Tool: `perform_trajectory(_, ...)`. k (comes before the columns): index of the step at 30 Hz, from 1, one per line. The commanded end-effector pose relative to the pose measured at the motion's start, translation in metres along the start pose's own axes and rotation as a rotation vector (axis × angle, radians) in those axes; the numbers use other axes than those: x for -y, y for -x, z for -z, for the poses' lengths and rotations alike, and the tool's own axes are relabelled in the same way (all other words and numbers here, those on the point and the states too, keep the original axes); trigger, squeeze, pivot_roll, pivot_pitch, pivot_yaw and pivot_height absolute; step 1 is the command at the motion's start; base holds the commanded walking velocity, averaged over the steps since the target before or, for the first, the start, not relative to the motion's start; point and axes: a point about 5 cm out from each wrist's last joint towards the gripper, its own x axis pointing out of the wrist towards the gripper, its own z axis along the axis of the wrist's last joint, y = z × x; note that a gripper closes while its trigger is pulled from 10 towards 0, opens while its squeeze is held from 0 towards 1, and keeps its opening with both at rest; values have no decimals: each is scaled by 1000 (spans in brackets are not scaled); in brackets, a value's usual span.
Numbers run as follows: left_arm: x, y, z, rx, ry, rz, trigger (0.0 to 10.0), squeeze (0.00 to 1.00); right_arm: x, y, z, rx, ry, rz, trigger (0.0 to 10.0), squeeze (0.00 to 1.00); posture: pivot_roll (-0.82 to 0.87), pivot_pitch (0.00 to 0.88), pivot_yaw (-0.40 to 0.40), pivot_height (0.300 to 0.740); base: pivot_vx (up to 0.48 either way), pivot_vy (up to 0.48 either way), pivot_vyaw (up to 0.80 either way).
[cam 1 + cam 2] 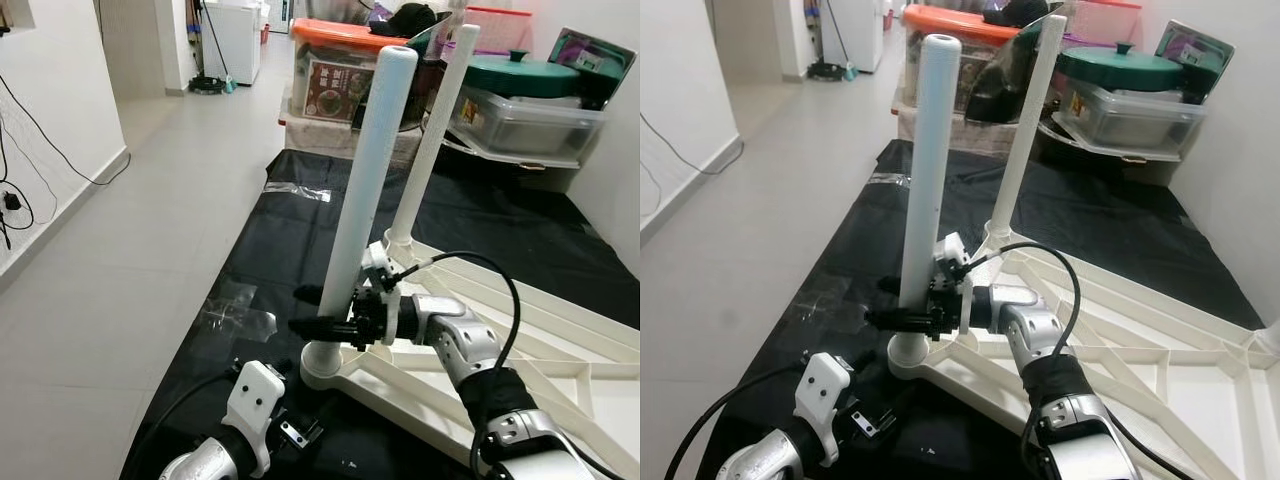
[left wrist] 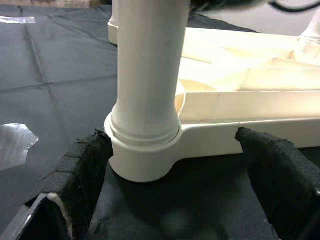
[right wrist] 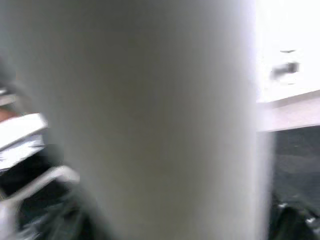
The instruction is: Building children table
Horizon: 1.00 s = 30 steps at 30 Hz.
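Tabletop (image 1: 560,375): white, ribbed underside up, lying on black mat (image 1: 250,260).
Legs: two showing, standing upright in corner sockets; near leg (image 1: 365,200), far leg (image 1: 432,130).
Right claw (image 1: 318,327): clamping near leg low down.
Left claw (image 2: 175,180): gaping wide in front of near leg's socket.
Around: storage boxes (image 1: 520,115) crowding behind mat.

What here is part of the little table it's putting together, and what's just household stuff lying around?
Part of the job:
- near white leg, clamped by the right gripper
- far white leg
- upturned white tabletop
- left gripper, open in front of the near leg's socket

Just lying about:
- black mat
- storage boxes
- green lidded pot
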Motion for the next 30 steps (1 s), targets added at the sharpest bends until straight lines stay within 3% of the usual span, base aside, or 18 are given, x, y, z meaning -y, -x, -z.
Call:
perform_trajectory(1,2,0,4,-14,15,7,10000,0,3,-4,7,-41,10,55,0,0,248,0,-131,740,0,0,0)
perform_trajectory(2,2,0,5,-16,17,10,10000,0,4,-2,11,-30,25,116,0,0,246,0,-129,740,0,0,0)
perform_trajectory(4,3,0,5,-16,17,10,10000,0,4,-2,12,-29,29,118,0,0,246,0,-129,740,0,0,0)
perform_trajectory(5,3,0,5,-16,18,11,10000,0,8,0,13,-11,27,203,0,0,246,0,-128,740,0,0,0)
perform_trajectory(6,3,0,5,-16,18,11,10000,0,8,0,13,-11,27,203,0,0,246,0,-128,740,0,0,0)
perform_trajectory(7,3,1,5,-17,19,12,10000,0,14,2,13,7,19,306,0,0,244,0,-125,740,0,0,0)
perform_trajectory(9,3,1,5,-17,19,12,10000,0,14,2,13,7,19,306,0,0,244,0,-125,740,0,0,0)
perform_trajectory(10,3,1,5,-17,19,13,10000,0,17,3,13,19,12,379,0,0,244,0,-125,740,0,0,0)
perform_trajectory(13,3,2,5,-19,20,16,10000,0,45,27,11,37,11,964,0,0,242,0,-122,740,0,0,0)
perform_trajectory(14,3,2,5,-20,20,16,10000,0,48,32,11,39,20,1063,0,0,242,0,-122,740,0,0,0)
perform_trajectory(15,3,2,5,-20,20,16,10000,0,48,32,11,39,20,1063,0,0,242,0,-122,740,0,0,0)
perform_trajectory(17,3,2,5,-21,21,18,10000,0,48,58,15,88,-51,1448,0,0,237,0,-117,740,0,0,0)
perform_trajectory(18,3,2,5,-21,21,18,10000,0,48,58,15,88,-51,1448,0,0,237,0,-117,740,0,0,0)
perform_trajectory(20,2,2,5,-22,21,19,10000,0,37,69,23,130,-152,1688,0,0,239,0,-120,740,0,0,0)
perform_trajectory(24,2,2,5,-21,21,17,10000,0,30,63,25,156,-200,1736,0,0,241,0,-122,740,0,0,0)
perform_trajectory(30,2,1,4,-20,21,15,10000,0,23,37,23,203,-224,1704,0,0,239,0,-123,740,0,0,0)
